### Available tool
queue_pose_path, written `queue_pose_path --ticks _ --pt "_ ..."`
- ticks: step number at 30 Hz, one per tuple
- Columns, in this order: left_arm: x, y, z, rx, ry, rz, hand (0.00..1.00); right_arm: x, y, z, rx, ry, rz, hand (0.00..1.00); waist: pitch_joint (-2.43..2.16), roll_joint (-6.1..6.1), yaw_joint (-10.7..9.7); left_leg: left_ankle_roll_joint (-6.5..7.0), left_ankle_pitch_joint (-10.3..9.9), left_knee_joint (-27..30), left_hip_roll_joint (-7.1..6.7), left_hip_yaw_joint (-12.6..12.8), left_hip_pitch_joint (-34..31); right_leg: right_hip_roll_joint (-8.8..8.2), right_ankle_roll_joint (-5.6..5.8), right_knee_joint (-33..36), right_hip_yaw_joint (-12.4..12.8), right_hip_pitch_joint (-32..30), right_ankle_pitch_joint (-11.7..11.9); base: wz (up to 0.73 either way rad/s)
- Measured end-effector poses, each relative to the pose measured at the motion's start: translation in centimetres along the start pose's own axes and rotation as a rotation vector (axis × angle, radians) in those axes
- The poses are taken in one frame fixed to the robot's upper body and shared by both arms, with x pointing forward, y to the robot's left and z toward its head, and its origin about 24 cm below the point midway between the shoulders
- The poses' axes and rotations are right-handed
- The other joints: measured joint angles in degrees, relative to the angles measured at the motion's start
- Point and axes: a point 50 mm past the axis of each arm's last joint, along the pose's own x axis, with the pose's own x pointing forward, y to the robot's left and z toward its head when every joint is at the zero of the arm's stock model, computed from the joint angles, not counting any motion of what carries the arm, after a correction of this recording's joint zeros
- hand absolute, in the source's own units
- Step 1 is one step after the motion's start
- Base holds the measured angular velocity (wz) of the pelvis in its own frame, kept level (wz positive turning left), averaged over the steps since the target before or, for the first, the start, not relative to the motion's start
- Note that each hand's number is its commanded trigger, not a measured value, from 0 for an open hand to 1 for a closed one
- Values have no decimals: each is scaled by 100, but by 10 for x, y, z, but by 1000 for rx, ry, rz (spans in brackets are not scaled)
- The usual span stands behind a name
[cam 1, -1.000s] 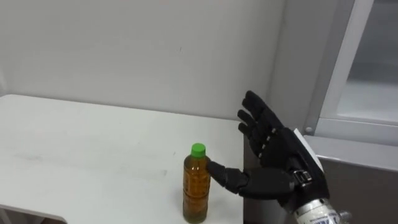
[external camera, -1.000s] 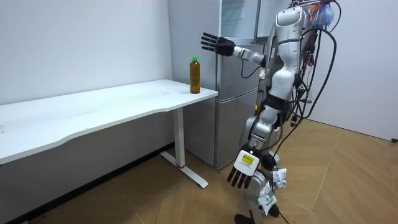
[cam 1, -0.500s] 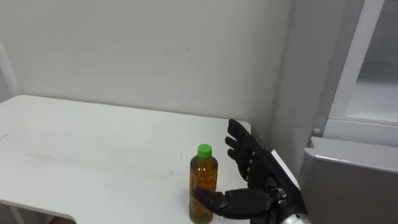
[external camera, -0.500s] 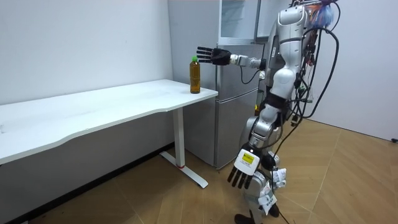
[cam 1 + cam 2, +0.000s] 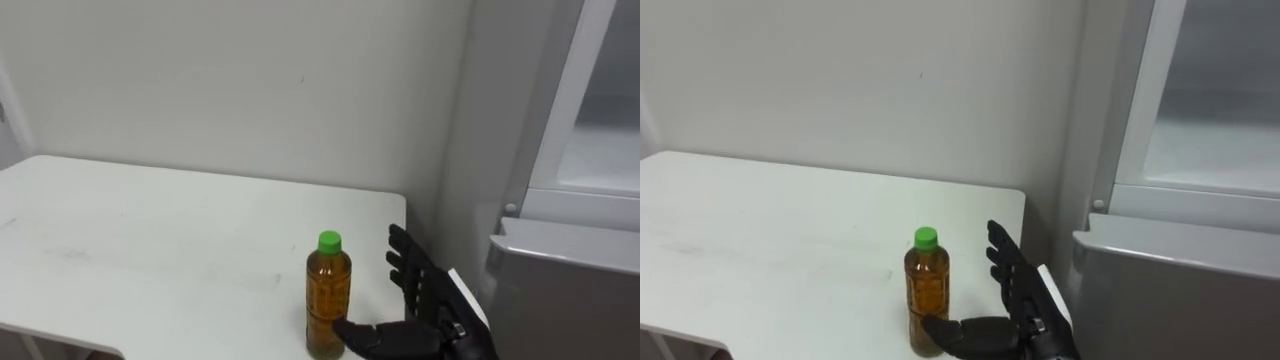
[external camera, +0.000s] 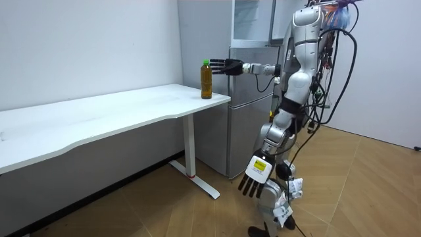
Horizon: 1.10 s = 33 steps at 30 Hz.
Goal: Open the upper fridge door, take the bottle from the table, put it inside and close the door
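Bottle (image 5: pixel 328 297) at table (image 5: pixel 150 230) edge, hand (image 5: pixel 426 306) beside

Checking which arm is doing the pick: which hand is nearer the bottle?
Right. The right hand is open just beside the bottle on the table; the left hand hangs low by the legs, far below it.

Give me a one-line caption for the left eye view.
Open right hand poised beside the green-capped bottle standing near the white table's corner, fridge at right.

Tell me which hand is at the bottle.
The right hand, open beside the bottle on the table; the left hand hangs low, far from it.
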Motion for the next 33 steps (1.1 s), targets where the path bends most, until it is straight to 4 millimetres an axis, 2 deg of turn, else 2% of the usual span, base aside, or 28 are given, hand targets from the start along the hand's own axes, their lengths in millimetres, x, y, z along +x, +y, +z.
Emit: queue_pose_path --ticks 6,9,16,20,26,33 --pt "0 0 1 -1 -3 -3 0 -1 -3 -8 -25 30 -30 0 -3 -25 4 0 0 -4 -15 -45 -10 7 2 -50 -13 18 2 4" --pt "0 0 -1 -1 2 -7 0 -1 -5 -13 -29 52 -44 0 18 -36 22 0 0 -8 -24 -99 -13 8 3 -56 -25 10 3 4" --pt "-1 -1 -3 -7 13 -23 0 -2 -10 -20 -37 86 -87 0 29 -40 39 3 1 5 -52 -162 -34 -20 20 -54 -144 36 -5 8" --pt "-1 0 -7 -18 36 -29 0 -3 -14 -28 -84 117 -105 0 31 -30 160 4 0 26 -61 -169 -61 -28 31 -55 -162 54 -11 0" --pt "-2 -1 -17 -18 97 -46 0 -4 -16 -36 -93 170 -114 0 30 19 179 5 0 47 -71 -178 -87 -37 38 -54 -189 53 -15 3" --pt "-4 -12 -23 23 131 -87 0 -3 -16 -36 -95 176 -117 0 31 121 209 5 -1 144 -69 -178 -165 -49 39 -54 -264 34 -25 5"
